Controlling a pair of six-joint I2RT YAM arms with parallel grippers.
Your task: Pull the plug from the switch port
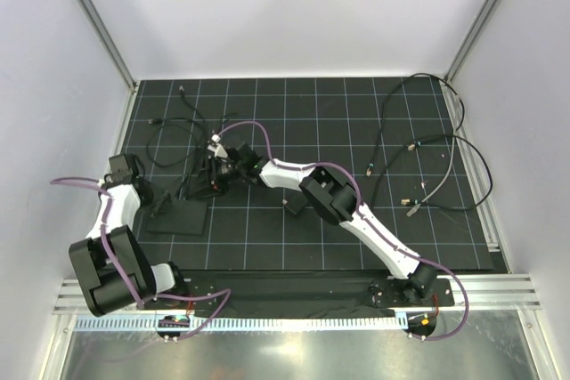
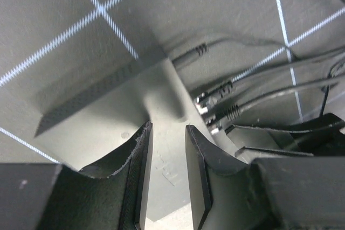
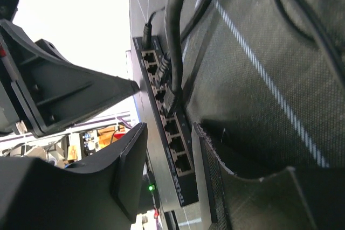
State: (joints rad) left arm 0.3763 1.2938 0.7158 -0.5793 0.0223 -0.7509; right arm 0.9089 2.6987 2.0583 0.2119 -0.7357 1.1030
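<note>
Plugged cables (image 3: 173, 52) block upper ports (image 3: 152, 64) of switch (image 3: 186, 189); lower ports (image 3: 178, 146) w/ free access.

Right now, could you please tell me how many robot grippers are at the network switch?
2. The left gripper is over the flat top of the network switch; the right gripper faces its port row.

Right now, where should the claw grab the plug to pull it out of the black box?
Grab the plug right where it enters the switch port, not its bendy cable. It sticks straight out of the box's narrow edge, so the right claw should probably come from that edge's side, pinch across it, and pull straight outward.
</note>
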